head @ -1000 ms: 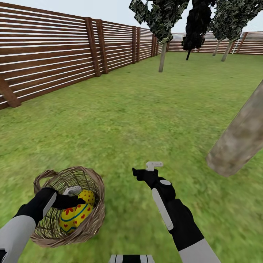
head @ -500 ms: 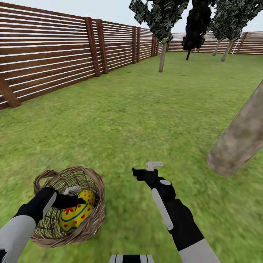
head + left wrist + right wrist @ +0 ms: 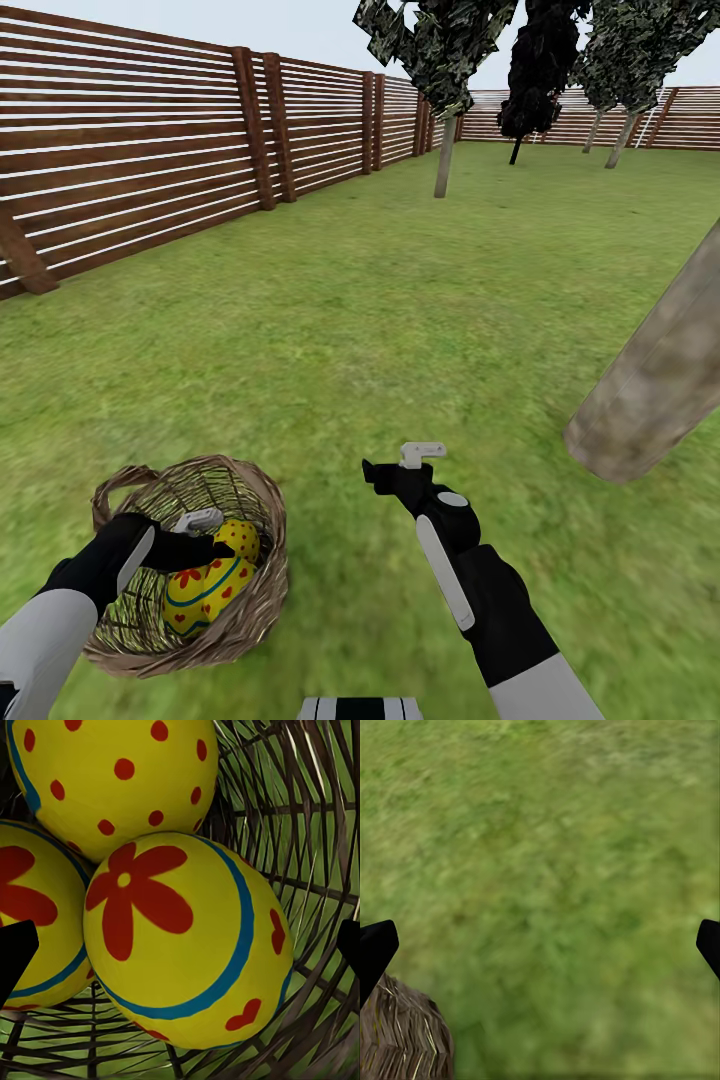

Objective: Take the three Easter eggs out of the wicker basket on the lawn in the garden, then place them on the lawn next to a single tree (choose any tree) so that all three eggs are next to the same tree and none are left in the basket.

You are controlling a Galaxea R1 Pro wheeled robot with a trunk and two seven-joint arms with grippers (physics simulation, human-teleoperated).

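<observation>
Here the flower-painted egg (image 3: 205, 592) lies lengthwise in the basket (image 3: 262, 590).

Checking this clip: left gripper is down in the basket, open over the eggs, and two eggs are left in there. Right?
Not quite: three eggs are in the basket, not two, as the left wrist view shows. The rest holds: the left gripper is open over them inside it.

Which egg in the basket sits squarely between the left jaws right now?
The egg with the big red flower and blue band, centred in the left wrist view. The red-dotted egg lies beyond it, and another flowered one sits off to one side.
</observation>
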